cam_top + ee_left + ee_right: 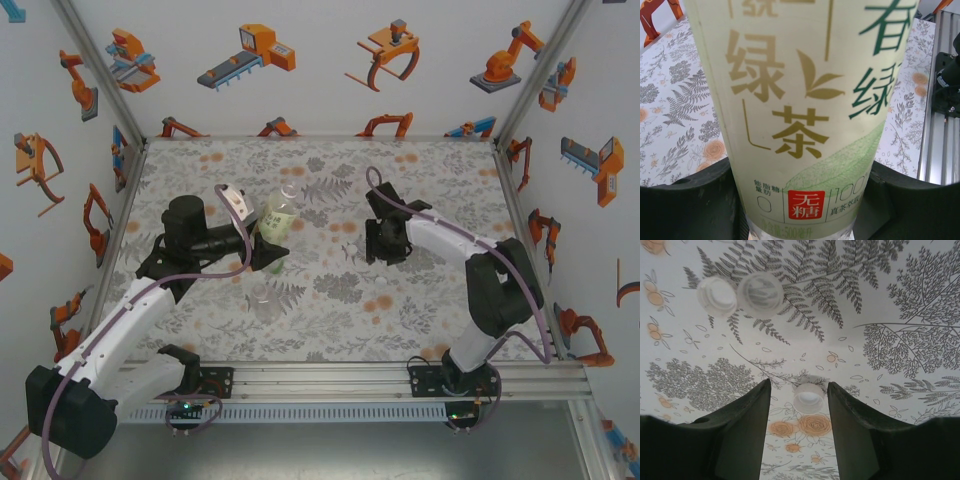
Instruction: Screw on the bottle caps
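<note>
Closest to us, the two arms are sitting on a metal rail (330,378) at the near edge of the flowery table (440,320). A little further in, on the left half, a see-through bottle (266,299) is resting on the table, and it is hard to make out. Just past it, the left gripper (270,251) is squeezing the bottle with the pale green label (279,217) low down on its body. In the left wrist view, its black fingers (685,205) are pressing on both sides of this bottle, with no gap showing. Over on the right half, the right gripper (799,386) is pointing down at the table. Its jaws are standing partly open and are not gripping anything. A small white cap (808,397) is lying on the table between them, nearer to the right finger, with a strip of table showing beside the left one. Further away, two more caps (716,295) are lying close together on a fern picture, looking blurry.
</note>
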